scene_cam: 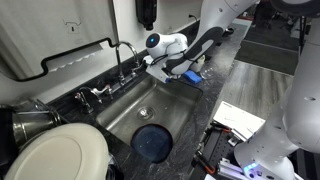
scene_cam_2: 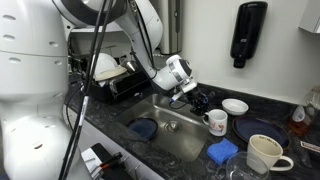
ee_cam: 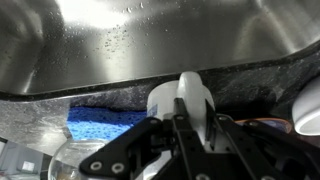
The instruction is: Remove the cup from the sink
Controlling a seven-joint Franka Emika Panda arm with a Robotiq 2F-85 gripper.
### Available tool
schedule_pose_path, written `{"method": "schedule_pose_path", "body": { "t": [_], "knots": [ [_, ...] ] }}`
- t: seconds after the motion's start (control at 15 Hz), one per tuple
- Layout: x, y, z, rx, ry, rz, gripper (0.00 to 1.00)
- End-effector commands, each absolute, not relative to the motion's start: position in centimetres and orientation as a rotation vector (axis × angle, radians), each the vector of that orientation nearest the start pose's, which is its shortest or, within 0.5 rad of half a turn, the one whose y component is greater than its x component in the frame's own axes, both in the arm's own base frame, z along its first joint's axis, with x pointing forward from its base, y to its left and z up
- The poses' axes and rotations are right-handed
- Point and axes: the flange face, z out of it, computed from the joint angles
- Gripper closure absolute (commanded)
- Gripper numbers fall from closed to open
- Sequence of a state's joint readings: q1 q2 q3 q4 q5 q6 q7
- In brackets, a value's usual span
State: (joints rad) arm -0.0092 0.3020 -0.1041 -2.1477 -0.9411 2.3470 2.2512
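A white cup (scene_cam_2: pixel 216 123) with a pale print was recorded clear of the basin, its handle pinched between the drawn-in fingers (ee_cam: pixel 176 128) of the gripper (scene_cam_2: pixel 203 104). Beneath the fingers, a dark speckled counter (ee_cam: pixel 250 85) was noted, with a blue sponge (ee_cam: pixel 100 125) beside them and the steel sink (ee_cam: pixel 150 50) beyond.

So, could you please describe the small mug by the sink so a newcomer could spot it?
Start at the steel sink; on the dark counter beside it, at the gripper, is a small white mug. Smaller than the cream mug nearby, it bears a pale print.
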Motion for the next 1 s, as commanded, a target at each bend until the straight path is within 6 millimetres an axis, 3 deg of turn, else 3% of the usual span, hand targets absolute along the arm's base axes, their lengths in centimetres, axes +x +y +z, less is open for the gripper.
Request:
{"method": "schedule_pose_path", "body": {
  "t": [0.0, 0.07, 0.13, 0.27, 0.73, 0.93],
  "knots": [
    [56.8, -9.0, 24.9, -2.338, 2.549, -0.881, 0.95],
    [57.0, -9.2, 24.7, -2.331, 2.56, -0.868, 0.95],
    [57.1, -9.5, 24.6, -2.327, 2.568, -0.867, 0.57],
    [57.4, -9.8, 24.8, -2.303, 2.58, -0.87, 0.52],
    [57.4, -9.6, 25.7, -2.324, 2.568, -0.841, 0.02],
    [57.2, -9.9, 26.7, -2.404, 2.533, -0.694, 0.0]
  ]
}}
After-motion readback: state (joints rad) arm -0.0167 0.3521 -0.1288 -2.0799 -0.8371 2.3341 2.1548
